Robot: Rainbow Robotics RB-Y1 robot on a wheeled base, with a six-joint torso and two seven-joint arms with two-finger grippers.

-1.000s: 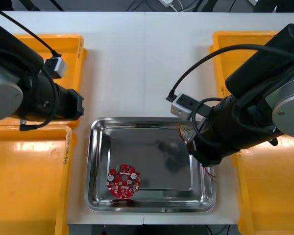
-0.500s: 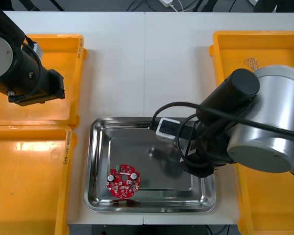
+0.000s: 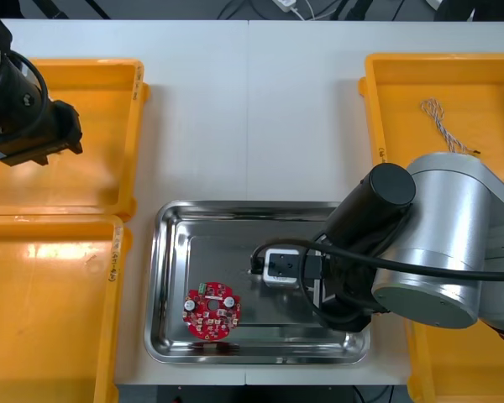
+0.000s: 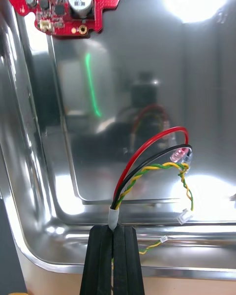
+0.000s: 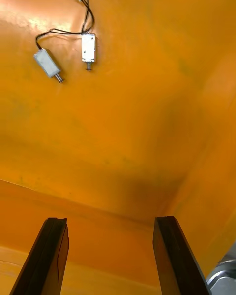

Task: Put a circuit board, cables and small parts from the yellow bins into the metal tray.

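Over the right half of the shiny rectangular metal tray [image 3: 235,204], I find the right end effector [image 4: 116,227] clenched on a bundle of red, black and yellow-green twisted cables [image 4: 147,169]. It grips the bundle at a white sleeve where the wires join. The bundle arches out from the black fingers [image 4: 101,260] above the tray floor; I cannot tell whether its loose end touches the metal. A small white connector [image 4: 184,216] ends one yellow-green strand, near the foot of the tray wall. The bulky silver right arm [image 3: 441,243] covers the tray's far right corner.

A round red circuit board [image 3: 211,311] lies flat in the near left part of the tray, well apart from the bundle.

On the left side of the white bench [image 3: 252,101], the left end effector [image 5: 110,219] hangs released, fingers wide apart, over the far left yellow plastic bin [image 3: 109,80]. Beyond its fingers two small silver metal parts [image 5: 88,48] lie on the bin floor, near each other but apart, and a thin black cable [image 5: 64,31] runs from them.

I also note a thin twisted pale cable [image 3: 443,124] in the far right yellow plastic bin [image 3: 403,80].
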